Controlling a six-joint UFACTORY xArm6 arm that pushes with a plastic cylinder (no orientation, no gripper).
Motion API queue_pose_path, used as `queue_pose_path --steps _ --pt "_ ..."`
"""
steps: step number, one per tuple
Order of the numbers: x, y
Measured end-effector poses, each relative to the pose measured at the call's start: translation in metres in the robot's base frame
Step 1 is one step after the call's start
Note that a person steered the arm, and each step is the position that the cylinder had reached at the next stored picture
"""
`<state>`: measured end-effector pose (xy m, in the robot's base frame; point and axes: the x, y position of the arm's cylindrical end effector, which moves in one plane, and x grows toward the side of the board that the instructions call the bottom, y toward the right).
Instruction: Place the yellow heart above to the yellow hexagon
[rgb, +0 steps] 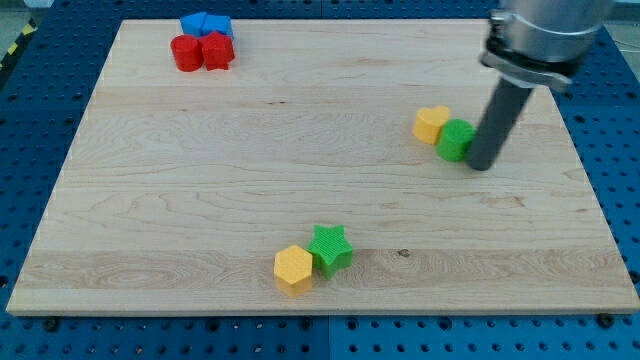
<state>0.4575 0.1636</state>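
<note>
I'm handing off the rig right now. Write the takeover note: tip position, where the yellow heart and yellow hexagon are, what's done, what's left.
My tip is down on the board at the view's right, against the right side of a green block.
The yellow heart touches that green block's upper left.
The yellow hexagon sits near the view's bottom, touching a green star.
Done: nothing yet; the heart is far from the hexagon.
Left: push the heart down-left to just above the hexagon.

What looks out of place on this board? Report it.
Nothing is damaged or spilled. One oddity: my tip rests beside the green block, not the yellow heart, which sits far from the yellow hexagon.
</note>
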Motion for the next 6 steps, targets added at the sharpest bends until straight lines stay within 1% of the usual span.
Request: queue_pose_path --steps 1,2,4,5,6 --pt "-0.005 0.027" --pt "-0.030 0.050" --pt "-0.069 0.003" --pt "-0.064 -0.030" --pt "-0.034 -0.060"
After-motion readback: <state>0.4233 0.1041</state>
